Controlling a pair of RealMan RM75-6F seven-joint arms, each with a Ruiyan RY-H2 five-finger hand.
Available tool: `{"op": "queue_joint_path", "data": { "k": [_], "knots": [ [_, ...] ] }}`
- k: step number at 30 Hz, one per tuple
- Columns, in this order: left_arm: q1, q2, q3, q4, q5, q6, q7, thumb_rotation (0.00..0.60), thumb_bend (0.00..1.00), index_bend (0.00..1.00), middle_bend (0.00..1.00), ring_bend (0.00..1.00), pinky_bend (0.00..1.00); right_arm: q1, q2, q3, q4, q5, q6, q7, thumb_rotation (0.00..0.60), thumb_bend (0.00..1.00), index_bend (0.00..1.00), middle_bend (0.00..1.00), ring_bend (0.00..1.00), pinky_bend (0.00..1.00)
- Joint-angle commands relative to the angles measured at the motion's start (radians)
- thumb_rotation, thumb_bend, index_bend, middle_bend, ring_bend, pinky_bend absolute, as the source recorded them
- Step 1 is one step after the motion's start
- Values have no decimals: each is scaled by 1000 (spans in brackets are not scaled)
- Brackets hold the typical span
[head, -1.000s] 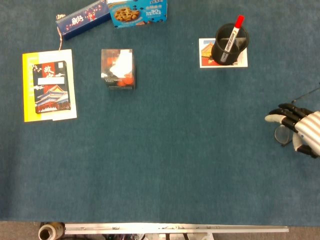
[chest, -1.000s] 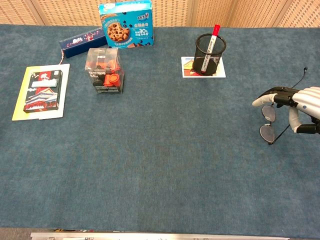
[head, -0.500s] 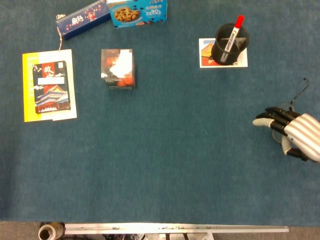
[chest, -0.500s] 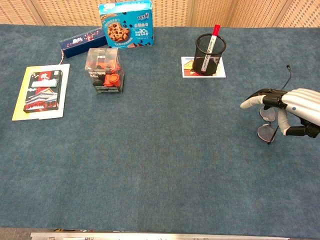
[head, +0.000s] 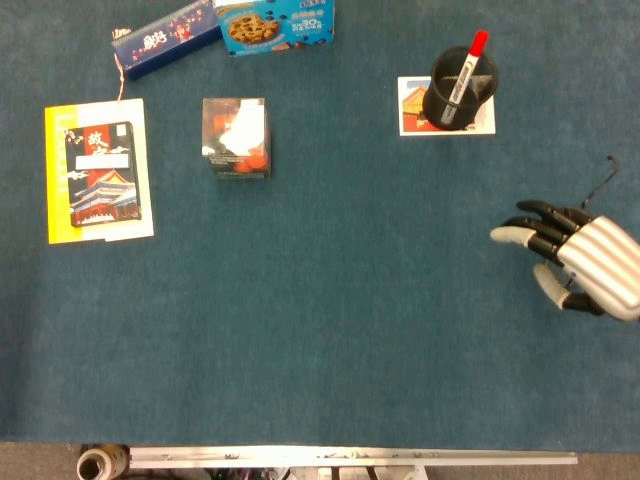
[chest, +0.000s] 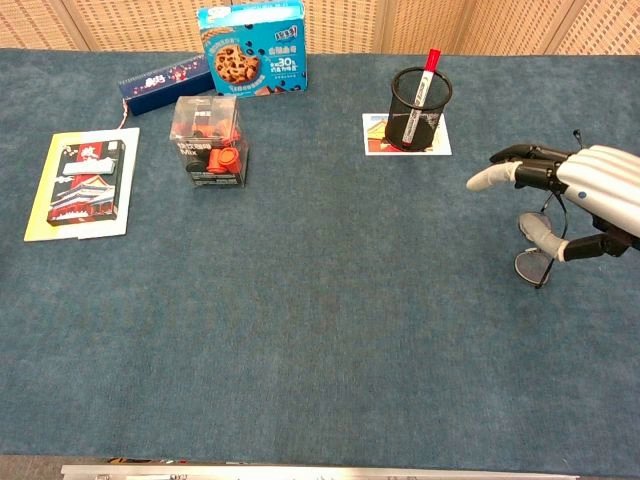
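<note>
My right hand (chest: 570, 195) hovers at the right side of the blue table with its fingers stretched out to the left and apart, holding nothing. Just under it a pair of thin-rimmed glasses (chest: 533, 266) lies on the cloth, with the thumb pointing down close to the lenses. One temple of the glasses sticks up behind the hand. From the head view the right hand (head: 575, 255) covers most of the glasses (head: 604, 174), and only a thin temple shows behind it. My left hand is in neither view.
A black mesh pen holder (chest: 418, 108) with a red-capped marker stands on a picture card at the back. Further left are a cookie box (chest: 252, 48), a long dark blue box (chest: 165, 84), a clear box of orange parts (chest: 209, 140) and a book on a yellow sheet (chest: 82, 183).
The right hand brought the glasses a little left, then spread its fingers and lifted off them. The glasses now lie still on the cloth.
</note>
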Motion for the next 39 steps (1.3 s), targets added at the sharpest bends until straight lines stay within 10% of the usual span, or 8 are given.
{"op": "queue_joint_path", "data": {
  "k": [1,39],
  "knots": [
    [1,0,0,0,0,1,-2,600,521,515,520,502,627,7,-21,28,40,-17,21,-60,600,311,238,278,127,291],
    [0,-4,3,2,-2,-3,4,600,522,515,521,501,627,11,47,95,216,-49,132,-328,600,295,238,292,136,291]
  ]
}}
